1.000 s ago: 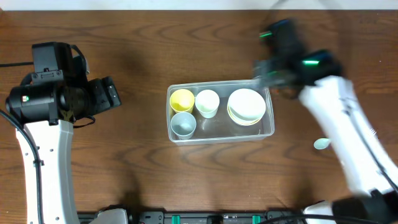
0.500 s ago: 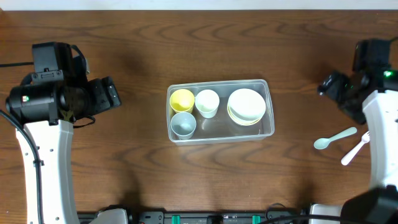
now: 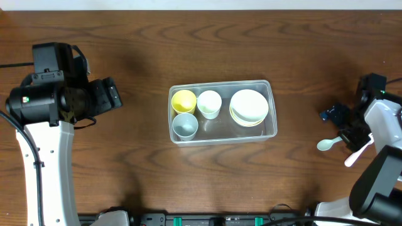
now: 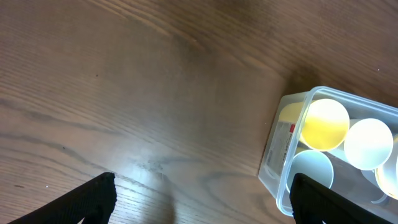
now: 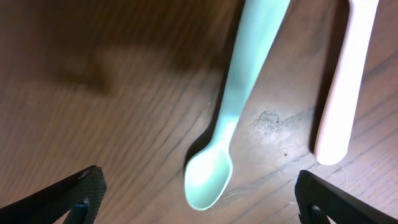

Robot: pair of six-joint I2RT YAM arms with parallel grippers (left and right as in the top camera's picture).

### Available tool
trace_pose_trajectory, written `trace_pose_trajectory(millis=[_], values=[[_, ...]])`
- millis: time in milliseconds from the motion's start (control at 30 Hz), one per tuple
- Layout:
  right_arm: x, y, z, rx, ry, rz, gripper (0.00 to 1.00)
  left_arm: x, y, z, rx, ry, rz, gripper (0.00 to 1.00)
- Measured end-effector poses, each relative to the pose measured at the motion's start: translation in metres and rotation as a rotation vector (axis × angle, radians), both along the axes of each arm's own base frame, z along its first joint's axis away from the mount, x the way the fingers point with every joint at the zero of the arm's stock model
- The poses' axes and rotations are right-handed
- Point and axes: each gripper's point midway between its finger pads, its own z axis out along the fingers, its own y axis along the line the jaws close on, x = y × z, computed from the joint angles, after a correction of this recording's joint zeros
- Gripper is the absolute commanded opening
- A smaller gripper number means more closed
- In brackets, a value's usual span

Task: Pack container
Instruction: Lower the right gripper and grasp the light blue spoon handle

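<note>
**Overhead:** I am looking at the container (image 3: 271,129) sitting mid-table. It is holding a yellow cup (image 3: 183,100), a white cup (image 3: 209,103), a grey cup (image 3: 185,125) and a stack of bowls (image 3: 249,107). The spoon (image 3: 325,145) and the fork (image 3: 358,152) are lying on the bare wood at the right edge, well apart from the container. The right gripper (image 3: 340,125) is hanging just over the spoon's handle end, so I am judging this arm by far the nearer one. The left gripper (image 3: 115,94) is waiting on the far side of the container. The spoon is pointing its bowl toward the container and its handle toward the right arm.

**Left wrist:** The left gripper (image 4: 202,208) is showing its fingers spread wide with nothing between them. The container's near corner is sitting off to the right of it.

**Right wrist:** The right gripper (image 5: 199,205) is also spread wide and carrying nothing. The spoon (image 5: 231,118) is lying between the finger lines, its bowl nearest the camera and its handle running up and slightly right. That long axis is crossing the closing line nearly square, which is what I am counting on for a pinch. The fork (image 5: 346,93) is lying just beside it to the right, close enough that I am worrying about catching both.
</note>
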Motion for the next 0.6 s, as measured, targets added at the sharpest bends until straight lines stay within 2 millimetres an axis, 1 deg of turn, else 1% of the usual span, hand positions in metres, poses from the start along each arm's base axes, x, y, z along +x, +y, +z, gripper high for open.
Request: trace_pose_trajectory(millis=[367, 600], values=[[-0.002, 0.002, -0.032, 0.029, 0.054, 0.009, 0.96, 0.0, 0.0, 0.0, 0.0, 0.0, 0.0, 0.89], [-0.005, 0.004, -0.044, 0.051, 0.089, 0.017, 0.89, -0.001, 0.0, 0.0, 0.0, 0.003, 0.0, 0.89]])
